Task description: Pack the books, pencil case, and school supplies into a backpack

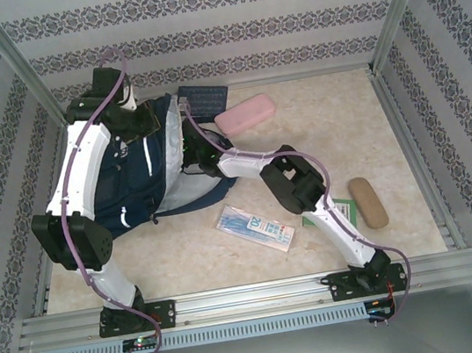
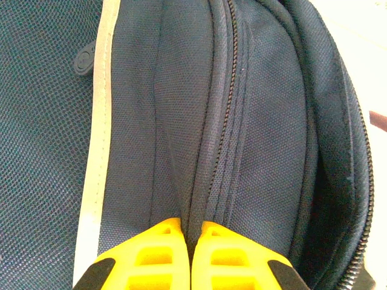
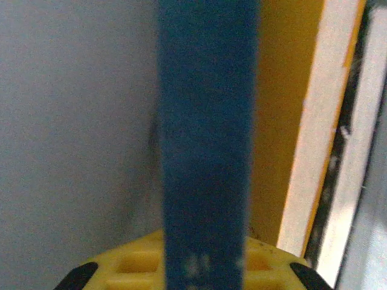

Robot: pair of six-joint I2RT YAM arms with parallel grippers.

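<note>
My right pincer is straddling the dark blue book, its edge running straight ahead of me into the backpack; gripped or let go, I cannot tell. My left pincer is clenching fabric by the zipper. Beyond, the pink pencil case is lying nearer my right arm.

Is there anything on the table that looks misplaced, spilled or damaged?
Nothing stands out. The pencil case, the school supplies packet and a dark blue book lie flat on the table near the backpack; nothing looks spilled or torn.
</note>
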